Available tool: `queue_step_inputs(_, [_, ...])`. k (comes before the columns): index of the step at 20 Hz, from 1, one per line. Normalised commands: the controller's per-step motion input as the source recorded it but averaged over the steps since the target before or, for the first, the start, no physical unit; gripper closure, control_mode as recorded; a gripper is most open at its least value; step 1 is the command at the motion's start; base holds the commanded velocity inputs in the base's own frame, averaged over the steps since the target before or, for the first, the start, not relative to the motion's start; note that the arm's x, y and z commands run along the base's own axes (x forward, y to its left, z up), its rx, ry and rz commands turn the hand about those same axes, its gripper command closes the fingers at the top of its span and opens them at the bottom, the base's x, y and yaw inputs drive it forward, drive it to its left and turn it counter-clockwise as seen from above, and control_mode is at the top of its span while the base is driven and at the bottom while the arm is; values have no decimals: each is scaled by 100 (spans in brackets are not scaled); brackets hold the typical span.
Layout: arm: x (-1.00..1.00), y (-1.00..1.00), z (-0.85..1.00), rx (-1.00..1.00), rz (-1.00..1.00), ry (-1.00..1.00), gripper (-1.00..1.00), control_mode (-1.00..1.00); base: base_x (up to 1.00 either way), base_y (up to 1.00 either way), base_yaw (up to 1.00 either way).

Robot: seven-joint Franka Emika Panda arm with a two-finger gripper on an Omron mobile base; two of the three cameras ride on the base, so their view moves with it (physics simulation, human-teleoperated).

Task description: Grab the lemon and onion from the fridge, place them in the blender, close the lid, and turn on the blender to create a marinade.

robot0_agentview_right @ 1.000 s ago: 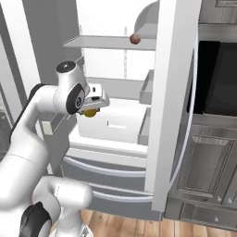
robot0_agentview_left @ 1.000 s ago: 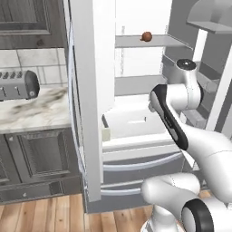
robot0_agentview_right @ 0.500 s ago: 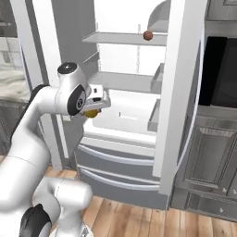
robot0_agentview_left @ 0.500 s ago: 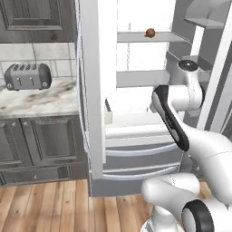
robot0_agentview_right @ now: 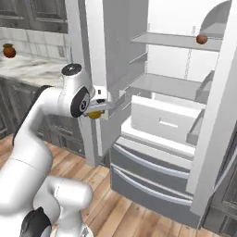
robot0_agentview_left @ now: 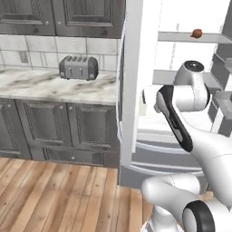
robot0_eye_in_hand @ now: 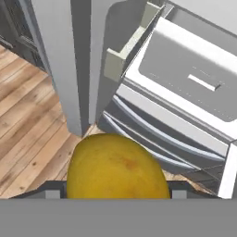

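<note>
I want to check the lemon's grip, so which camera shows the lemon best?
The hand view: the lemon sits large and close, seated in the pincer. The right base view shows just a small yellow patch under the pincer. In the left base view the arm hides it.

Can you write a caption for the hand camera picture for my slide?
The tool holds the yellow lemon above the wood floor, beside the open fridge.

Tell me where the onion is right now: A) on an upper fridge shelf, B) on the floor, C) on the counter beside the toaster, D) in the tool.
A: the onion sits on an upper shelf of the fridge, while the tool holds the lemon.
</note>
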Motion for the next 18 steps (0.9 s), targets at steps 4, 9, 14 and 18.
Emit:
queue_step_inputs(4, [0,0,0,0,0,0,100,100,0,54,55])
queue_step_inputs(9, [0,0,0,0,0,0,100,100,4,44,59])
queue_step_inputs(14, [0,0,0,0,0,0,100,100,32,42,61])
queue_step_inputs(18, [0,0,0,0,0,0,100,100,55,34,63])
